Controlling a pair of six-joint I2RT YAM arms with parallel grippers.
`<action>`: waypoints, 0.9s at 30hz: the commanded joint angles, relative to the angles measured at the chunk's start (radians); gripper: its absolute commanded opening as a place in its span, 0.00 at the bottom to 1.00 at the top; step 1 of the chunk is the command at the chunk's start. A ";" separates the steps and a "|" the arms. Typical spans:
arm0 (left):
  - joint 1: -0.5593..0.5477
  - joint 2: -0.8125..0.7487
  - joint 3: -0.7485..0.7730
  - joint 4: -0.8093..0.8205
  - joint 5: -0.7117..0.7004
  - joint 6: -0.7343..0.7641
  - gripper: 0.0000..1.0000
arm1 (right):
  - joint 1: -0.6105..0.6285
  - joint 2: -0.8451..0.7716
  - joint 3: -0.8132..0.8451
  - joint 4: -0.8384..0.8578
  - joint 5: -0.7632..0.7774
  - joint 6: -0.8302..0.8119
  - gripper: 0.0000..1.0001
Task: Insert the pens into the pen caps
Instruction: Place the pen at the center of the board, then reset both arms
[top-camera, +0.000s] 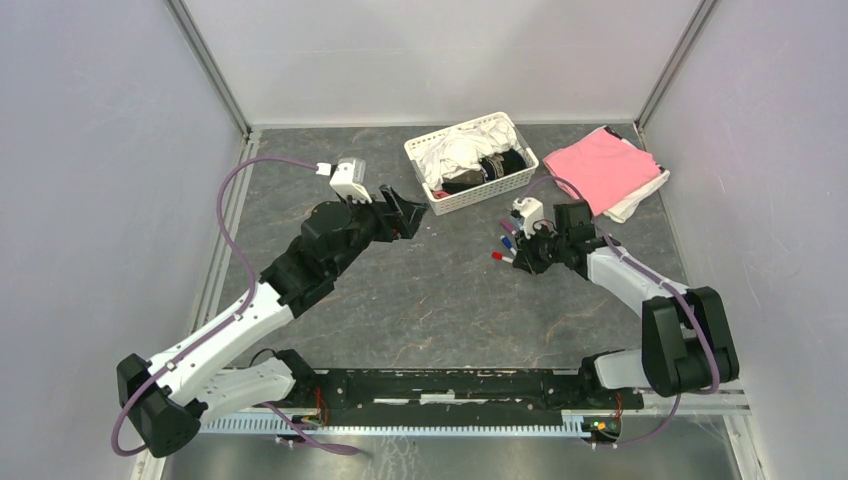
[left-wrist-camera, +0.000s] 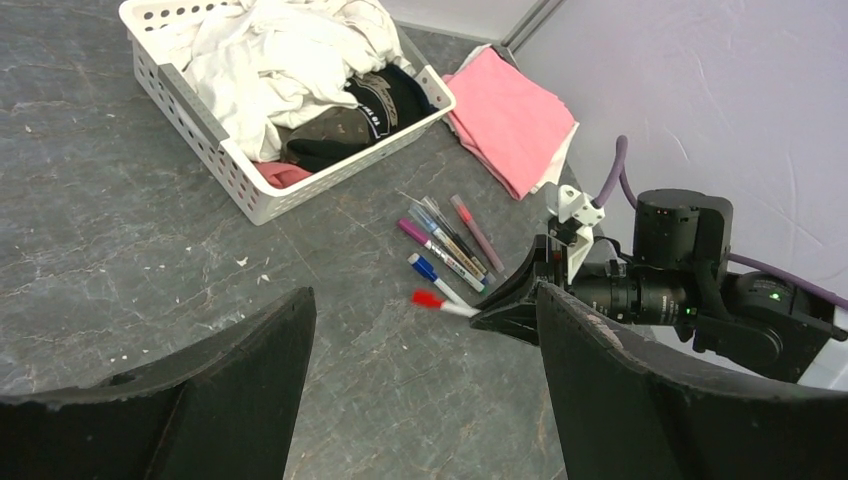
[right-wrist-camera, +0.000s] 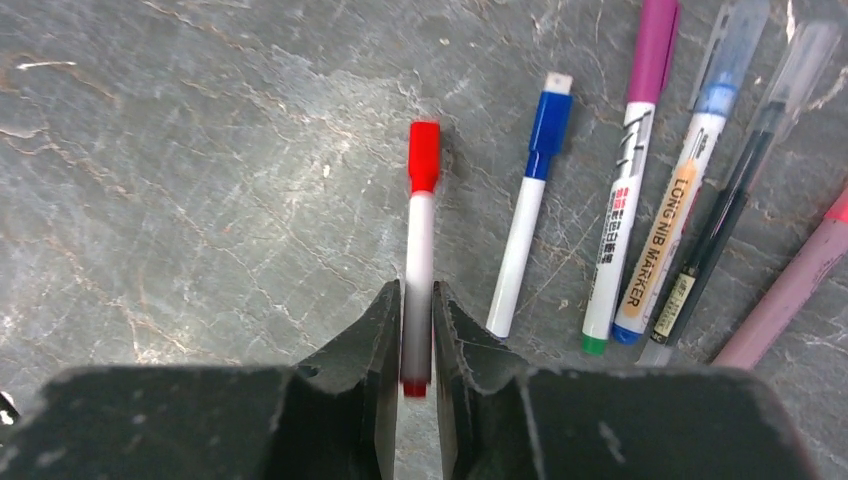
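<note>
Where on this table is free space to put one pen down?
Free: the tabletop in the middle, on the near side of the basket and left of the pens. Also the far left corner, behind the left gripper. Crowded: around the pens, where the right gripper sits, and the pink cloth behind them.

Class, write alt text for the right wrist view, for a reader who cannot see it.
The right tool has its two dark fingers on either side of a red-capped pen, holding it above a grey table. Beside it lie a blue-capped pen, a magenta-capped marker, a blue-ended marker, a dark pen and a pinkish pen.
</note>
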 joint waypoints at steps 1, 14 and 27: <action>0.005 -0.012 -0.011 0.010 -0.032 -0.017 0.86 | 0.000 0.033 0.004 0.042 0.059 0.012 0.23; 0.005 -0.022 -0.014 0.002 -0.039 -0.020 0.86 | 0.000 0.053 0.070 0.015 0.006 -0.006 0.23; 0.372 0.073 0.238 -0.061 0.347 -0.001 1.00 | -0.255 -0.014 0.507 -0.162 -0.020 -0.229 0.74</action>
